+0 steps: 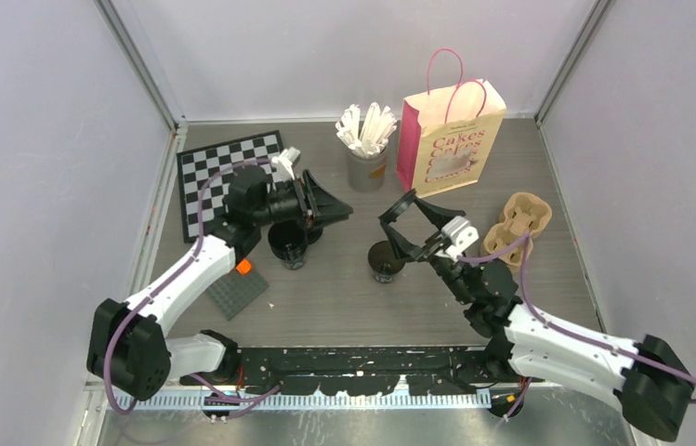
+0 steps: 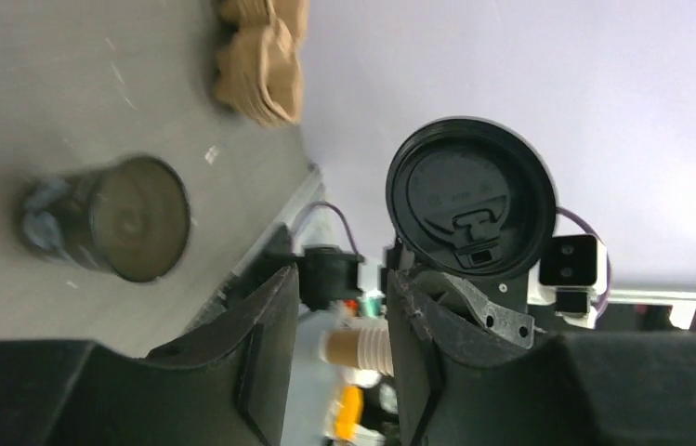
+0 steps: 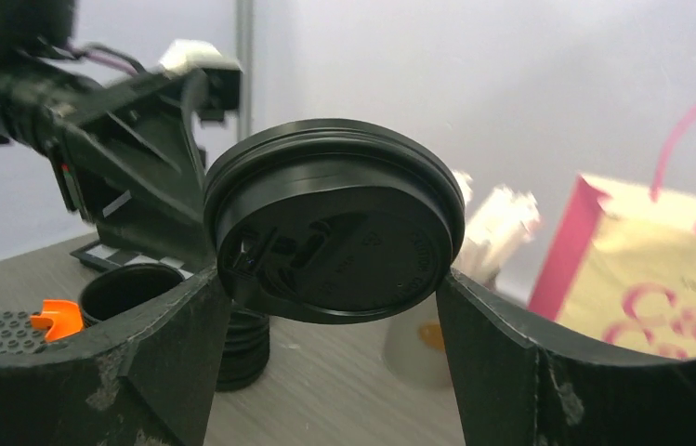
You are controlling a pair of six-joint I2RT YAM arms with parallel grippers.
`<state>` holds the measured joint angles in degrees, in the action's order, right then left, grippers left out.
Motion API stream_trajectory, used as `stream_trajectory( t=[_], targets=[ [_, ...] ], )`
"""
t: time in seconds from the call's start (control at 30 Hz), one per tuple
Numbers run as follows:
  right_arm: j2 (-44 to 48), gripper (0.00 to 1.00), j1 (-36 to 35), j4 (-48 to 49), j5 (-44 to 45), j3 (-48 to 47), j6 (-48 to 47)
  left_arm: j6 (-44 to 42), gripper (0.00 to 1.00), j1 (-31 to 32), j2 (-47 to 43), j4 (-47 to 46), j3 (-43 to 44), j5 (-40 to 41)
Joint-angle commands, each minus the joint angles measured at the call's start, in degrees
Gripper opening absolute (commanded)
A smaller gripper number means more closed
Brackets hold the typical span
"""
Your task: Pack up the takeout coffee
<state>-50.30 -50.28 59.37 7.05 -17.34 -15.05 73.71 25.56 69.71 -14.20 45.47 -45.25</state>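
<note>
Two cups stand lidless, left cup (image 1: pixel 289 249) and right cup (image 1: pixel 387 265); right end effector (image 3: pixel 327 279) clamps a lid (image 3: pixel 334 223), left end effector (image 2: pixel 342 277) stands apart, seemingly empty; bag (image 1: pixel 451 139) behind.

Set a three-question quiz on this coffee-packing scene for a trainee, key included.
1. True or false: the right jaws hold a black lid.
2. The cup carrier lies: A) inside the pink bag; B) outside the bag, to its right; C) on the checkerboard.
3. Fill in: the cup near the left jaws stands ____ a lid.
Key: 1 true; 2 B; 3 without.
</note>
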Motion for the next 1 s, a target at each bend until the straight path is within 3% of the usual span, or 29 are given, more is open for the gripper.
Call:
stream_trajectory(
  t=[0.0, 0.23, 0.33, 0.47, 0.57, 0.63, 0.77, 0.8, 0.97],
  targets=[
    [10.8, 0.77, 0.0, -24.4, 13.3, -2.3, 12.3, -23.6, 0.42, -3.6, -2.2, 22.9, 12.1, 8.4],
    [18.1, 0.77, 0.0, -68.6, 21.7, -15.4, 31.1, -45.0, 0.46, -5.6, -1.6, 46.2, 27.8, 24.8],
    [15.6, 0.77, 0.0, -86.6, 22.7, -23.9, 38.3, -47.4, 0.49, -5.6, -3.9, 48.3, 28.3, 26.1],
    [9.0, 0.78, 0.0, -102.2, 20.6, -34.0, 44.0, -49.4, 0.54, -5.6, -7.4, 48.9, 25.6, 25.6],
    [1.1, 0.80, 0.0, -111.2, 17.6, -41.5, 45.7, -52.4, 0.61, -5.6, -9.0, 54.0, 26.3, 25.6],
    [-3.4, 0.80, 0.1, -115.8, 15.0, -44.6, 45.7, -53.7, 0.76, -5.5, -11.3, 56.3, 25.2, 26.2],
    [-10.5, 0.81, 0.0, -118.7, 10.6, -47.8, 45.5, -54.8, 0.89, -5.5, -18.6, 56.3, 19.4, 29.3],
    [-12.3, 0.81, 0.0, -119.0, 9.5, -48.5, 45.2, -54.9, 0.99, -5.6, -20.3, 56.0, 18.1, 30.2],
    [-22.0, 0.80, 0.0, -121.8, 4.6, -53.8, 42.7, -55.5, 1.00, -5.6, -29.3, 54.4, 11.1, 34.6]
  ],
)
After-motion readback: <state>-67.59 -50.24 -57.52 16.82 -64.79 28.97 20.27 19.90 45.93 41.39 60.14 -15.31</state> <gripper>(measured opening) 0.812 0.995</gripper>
